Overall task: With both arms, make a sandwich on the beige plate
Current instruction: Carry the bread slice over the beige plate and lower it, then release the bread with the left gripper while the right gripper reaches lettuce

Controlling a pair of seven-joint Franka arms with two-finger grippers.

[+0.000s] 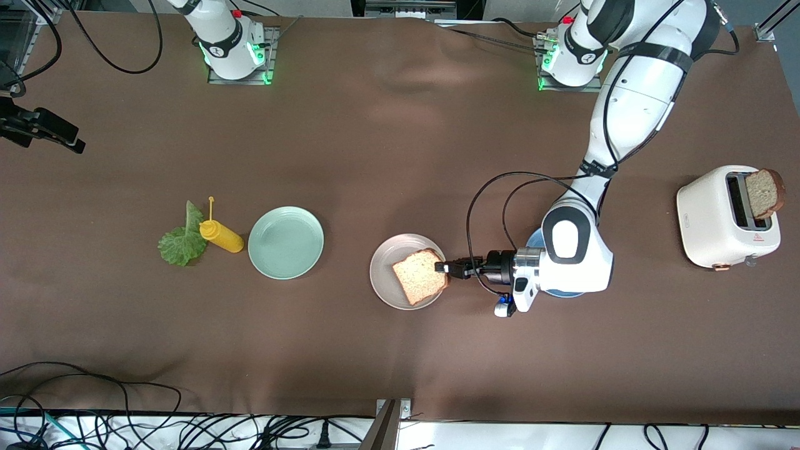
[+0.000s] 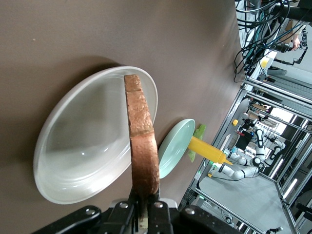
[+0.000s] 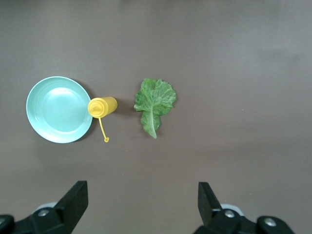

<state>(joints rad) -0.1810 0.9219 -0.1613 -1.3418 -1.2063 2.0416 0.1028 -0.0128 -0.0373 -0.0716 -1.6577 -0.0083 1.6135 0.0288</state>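
My left gripper (image 1: 442,267) is shut on the crust edge of a brown bread slice (image 1: 420,277), holding it over the beige plate (image 1: 382,270). The left wrist view looks along the slice's crust (image 2: 142,141) from the gripper (image 2: 145,207), with the plate (image 2: 83,146) beneath. I cannot tell whether the slice touches the plate. A green lettuce leaf (image 1: 182,242) lies on the table toward the right arm's end. My right gripper (image 3: 141,192) hangs open and empty high above the lettuce (image 3: 155,102). It is at the left edge of the front view.
A yellow squeeze bottle (image 1: 222,236) lies between the lettuce and a mint-green plate (image 1: 285,242). A blue plate (image 1: 532,239) sits mostly hidden under the left arm. A white toaster (image 1: 719,219) with another bread slice (image 1: 764,192) stands at the left arm's end.
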